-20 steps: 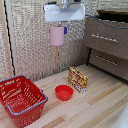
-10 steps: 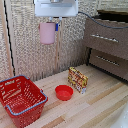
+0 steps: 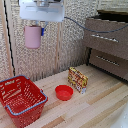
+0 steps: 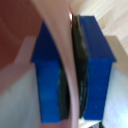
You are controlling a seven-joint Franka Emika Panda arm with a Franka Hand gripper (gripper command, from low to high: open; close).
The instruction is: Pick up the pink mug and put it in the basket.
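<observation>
While pinched at its rim by the tool, pale-pink mug, upright, plain.

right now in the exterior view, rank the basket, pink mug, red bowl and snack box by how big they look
1. basket, clearly largest
2. pink mug, held high in the gripper, and snack box: look alike, no ranking
3. red bowl, flat, looks smallest, though close to the box

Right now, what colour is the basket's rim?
Light blue-grey, on the red basket; clearest in the exterior view.
</observation>
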